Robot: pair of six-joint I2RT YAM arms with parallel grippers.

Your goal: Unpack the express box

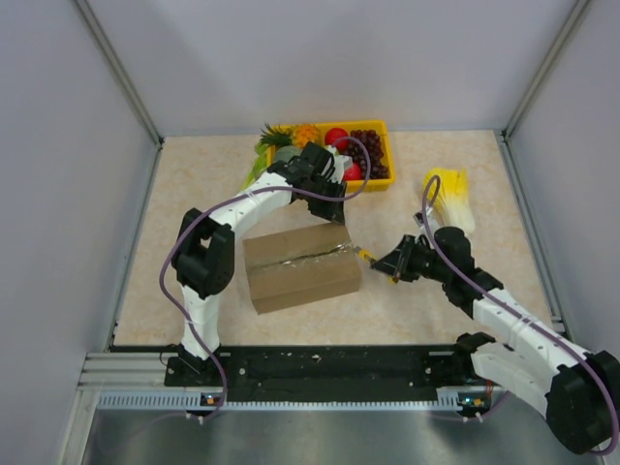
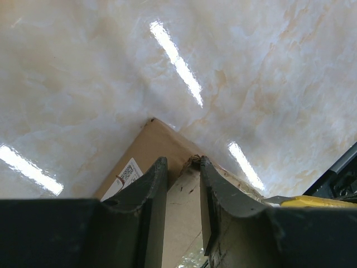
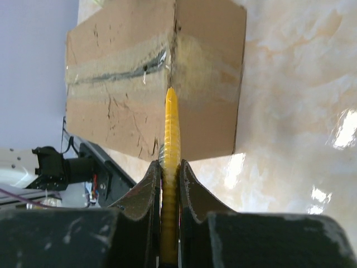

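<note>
step: Slitting the tape, by my read. The flaps of the express box lay shut and nothing was out yet.
box place: Middle of the table, long axis running roughly 9 to 3 o'clock, with the fruit tray well apart at its 12 o'clock. Its white label was on a side face.
right pincer: The right gripper was clamped on a yellow cutter, jaws tight against the handle.
cutter tip: At the box's 3 o'clock end, on the top edge where the tape seam wraps over. Whether it had gone into the tape was too fine to tell.
left pincer: The left gripper sat at the box's 1 o'clock corner with its fingers part way apart and cardboard showing in the gap. I couldn't tell whether it pinched or only pressed.
left arm pose: Elbow raised at the box's 9 o'clock, forearm arched over the far side, wrist pointing down.
right arm pose: Reached in low from 5 o'clock, forearm aimed at about 10 o'clock, cutter nearly level.
next move needs: Probably a clean draw of the blade away from the box's 3 o'clock end, the top seam being slit already, then setting the cutter down, while the left gripper opens.
</note>
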